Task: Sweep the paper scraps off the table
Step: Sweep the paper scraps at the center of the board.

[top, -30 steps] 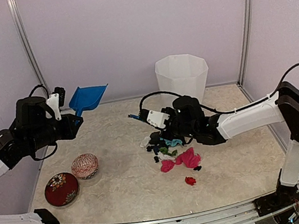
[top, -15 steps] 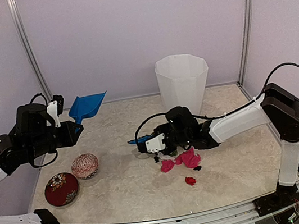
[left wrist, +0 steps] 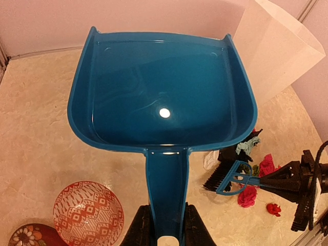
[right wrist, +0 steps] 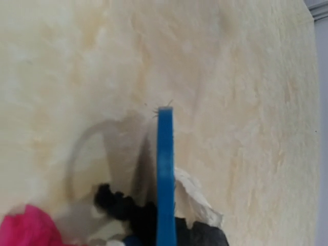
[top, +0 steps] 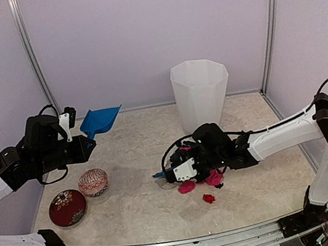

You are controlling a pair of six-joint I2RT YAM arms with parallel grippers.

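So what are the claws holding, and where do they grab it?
The left claw grips the dustpan by its handle. The right claw holds the brush by the end of its handle, bristles beside the scraps.

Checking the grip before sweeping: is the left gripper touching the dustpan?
Touching. Left wrist view: the left gripper clamps both sides of the dustpan handle.

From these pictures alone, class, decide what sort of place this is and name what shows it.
Probably a robot test cell, not a home: left arm and right arm bolted to a metal-framed table, walls with metal posts enclosing it, and staged props: paper scraps, dustpan, white bin.
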